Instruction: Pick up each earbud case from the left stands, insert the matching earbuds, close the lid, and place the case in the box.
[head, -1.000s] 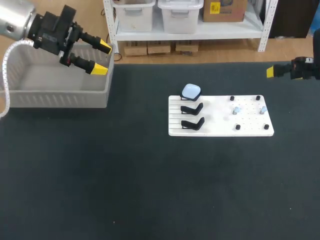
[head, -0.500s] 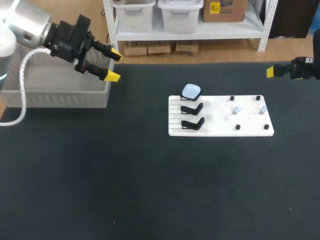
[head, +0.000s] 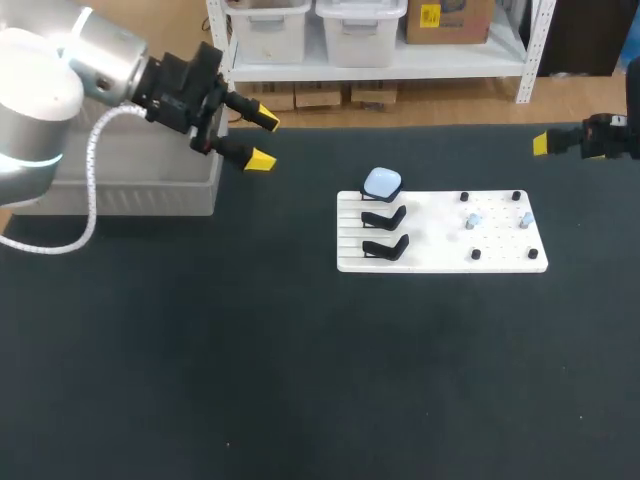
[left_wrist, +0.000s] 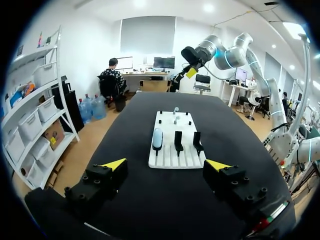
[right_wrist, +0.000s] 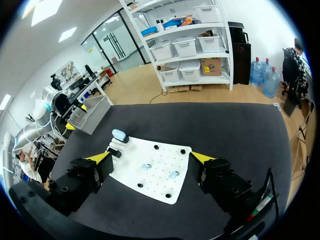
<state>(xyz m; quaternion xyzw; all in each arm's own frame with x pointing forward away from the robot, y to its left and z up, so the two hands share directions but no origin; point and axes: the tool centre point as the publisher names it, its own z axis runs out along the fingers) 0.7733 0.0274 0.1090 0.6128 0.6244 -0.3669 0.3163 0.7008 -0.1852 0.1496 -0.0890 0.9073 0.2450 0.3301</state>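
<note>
Risk starts beside the grey box (head: 120, 185), where the left gripper (head: 264, 141) hangs released and empty, well apart from the pale blue earbud case (head: 381, 183) perched at the back of the white board (head: 430, 245). A skewed approach could topple it. The small earbuds (head: 473, 218) may slip when pinched. The right gripper (right_wrist: 150, 157) hangs spread wide, empty.

Right arm (head: 606, 137) cut by edge, box (head: 120, 196) partly hidden, tiny pale specks, probably earbuds (head: 472, 218)
</note>
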